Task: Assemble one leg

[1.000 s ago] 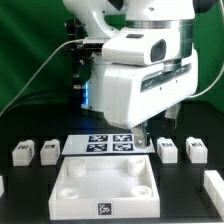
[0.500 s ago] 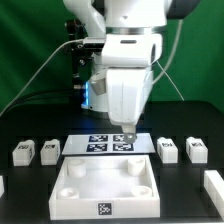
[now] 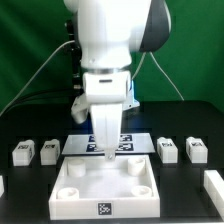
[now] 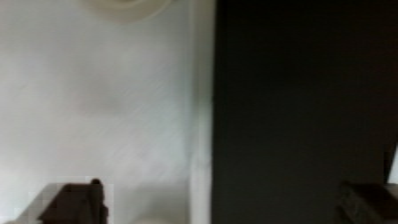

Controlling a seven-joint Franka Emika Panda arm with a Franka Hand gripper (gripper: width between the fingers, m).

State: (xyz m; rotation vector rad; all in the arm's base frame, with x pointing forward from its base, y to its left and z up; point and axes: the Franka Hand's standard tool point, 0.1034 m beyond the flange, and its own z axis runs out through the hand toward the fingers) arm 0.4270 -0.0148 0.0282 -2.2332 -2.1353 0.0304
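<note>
Several small white legs with square markers lie on the black table: two at the exterior view's left and two at its right. A plain white bar lies at the right edge. My gripper points straight down over the back edge of the large white square piece, far from every leg. In the wrist view my gripper is open and empty, its dark fingertips wide apart over a white surface that meets the black table. No leg shows in that view.
The marker board lies behind the large square piece, partly hidden by my arm. The square piece has round corner sockets and a marker on its front wall. A green backdrop stands behind.
The arm has swung to the exterior view's left and turned its wrist. The gripper now shows edge-on and lower, over the marker board and the square piece's back edge.
</note>
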